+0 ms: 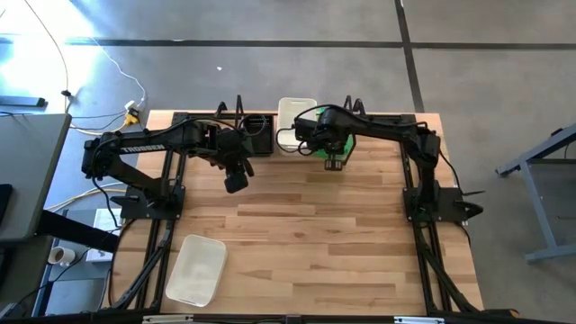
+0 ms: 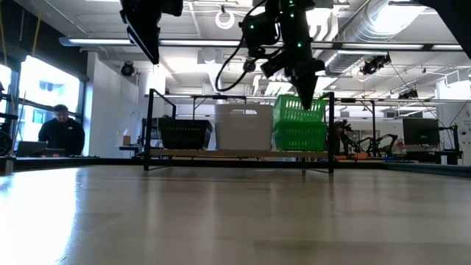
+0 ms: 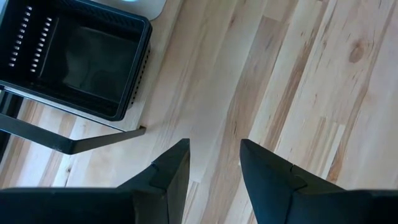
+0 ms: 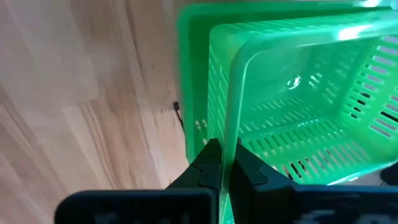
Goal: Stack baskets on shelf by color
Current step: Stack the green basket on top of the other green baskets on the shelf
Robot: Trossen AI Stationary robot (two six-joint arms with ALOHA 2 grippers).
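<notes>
The shelf (image 1: 236, 106) stands along the table's far edge and carries a black basket (image 1: 259, 133), a white basket (image 1: 295, 117) and green baskets (image 1: 340, 137). In the low view they show in a row: black basket (image 2: 184, 134), white basket (image 2: 243, 126), green baskets (image 2: 300, 129). My right gripper (image 1: 333, 162) is shut on the upper green basket (image 4: 298, 93), which sits in a lower green one (image 4: 189, 74). My left gripper (image 1: 236, 177) hangs open over bare table near the black basket (image 3: 81, 56). Another white basket (image 1: 198, 268) rests on its base at the table's near left. My right gripper (image 4: 227, 152) pinches the rim of the upper green basket's near wall (image 4: 231, 106), one finger (image 4: 208, 165) outside and the other inside. It comes from above, pointing down. The basket is slightly tilted and nested in the green basket beneath it on the shelf.
The shelf's wire foot (image 3: 68, 142) runs along the wood beside the black basket. Both arm bases stand at the table's left (image 1: 144, 193) and right (image 1: 432, 198) edges. Open wood (image 1: 315, 234) lies between them. A person (image 2: 62, 129) sits at a desk beyond the table.
</notes>
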